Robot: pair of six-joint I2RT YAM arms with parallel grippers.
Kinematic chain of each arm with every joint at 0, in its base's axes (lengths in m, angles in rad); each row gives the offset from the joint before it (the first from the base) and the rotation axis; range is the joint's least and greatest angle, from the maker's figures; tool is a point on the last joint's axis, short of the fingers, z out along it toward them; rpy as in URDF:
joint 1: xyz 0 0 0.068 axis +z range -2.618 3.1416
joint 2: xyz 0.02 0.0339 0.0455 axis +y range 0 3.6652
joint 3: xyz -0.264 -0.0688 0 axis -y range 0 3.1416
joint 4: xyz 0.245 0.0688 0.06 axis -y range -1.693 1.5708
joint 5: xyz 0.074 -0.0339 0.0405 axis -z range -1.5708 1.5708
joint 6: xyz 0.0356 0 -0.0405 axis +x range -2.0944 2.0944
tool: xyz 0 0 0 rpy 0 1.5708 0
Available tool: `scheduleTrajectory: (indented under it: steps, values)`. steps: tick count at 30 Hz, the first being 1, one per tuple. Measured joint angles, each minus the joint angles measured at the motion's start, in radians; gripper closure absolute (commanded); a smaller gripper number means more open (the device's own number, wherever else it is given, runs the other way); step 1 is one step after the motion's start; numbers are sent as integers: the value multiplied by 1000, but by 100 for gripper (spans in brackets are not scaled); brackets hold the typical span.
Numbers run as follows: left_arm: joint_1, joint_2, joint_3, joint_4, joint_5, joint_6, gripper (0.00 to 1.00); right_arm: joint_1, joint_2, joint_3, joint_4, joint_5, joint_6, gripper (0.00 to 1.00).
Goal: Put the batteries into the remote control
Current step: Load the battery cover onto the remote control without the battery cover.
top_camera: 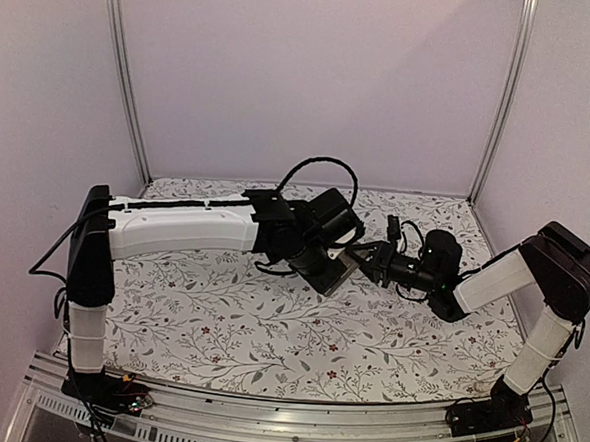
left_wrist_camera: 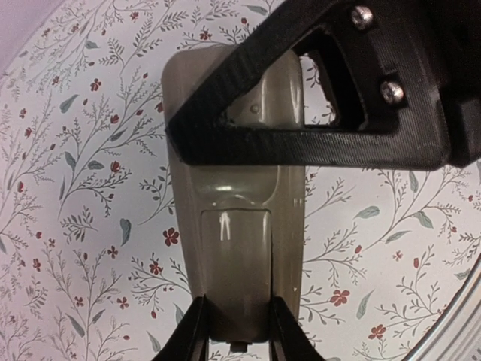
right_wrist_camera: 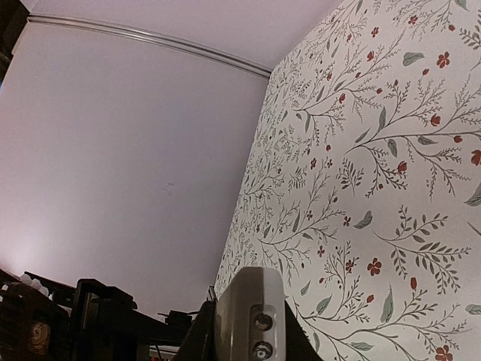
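Note:
The remote control (left_wrist_camera: 240,226) shows its grey-tan back in the left wrist view and hangs above the floral cloth. My left gripper (left_wrist_camera: 239,304) is opening at its near end, one finger on each long side. One of my right gripper's fingers (left_wrist_camera: 301,143) crosses the remote's far end. From the right wrist, the remote's end face (right_wrist_camera: 252,312) with two small round lenses sits clamped in my right gripper (right_wrist_camera: 248,331). From above, both grippers (top_camera: 317,262) (top_camera: 365,255) meet at the remote (top_camera: 334,275) mid-table. The batteries are out of view.
A floral cloth (top_camera: 268,330) covers the table. Pale walls and metal posts (top_camera: 128,81) (top_camera: 503,103) close in the back and sides. A black cable loop (top_camera: 318,167) rises behind the left wrist.

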Motion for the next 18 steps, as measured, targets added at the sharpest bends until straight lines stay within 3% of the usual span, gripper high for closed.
scheduleTrajectory:
  steps: [12, 18]
  values:
    - [8, 2, 5, -7, 38, 6, 57, 8, 6, -1, 30, -10, 8, 100]
    - [10, 2, 5, -8, 36, 12, 40, 8, 15, -1, 45, -17, 26, 100]
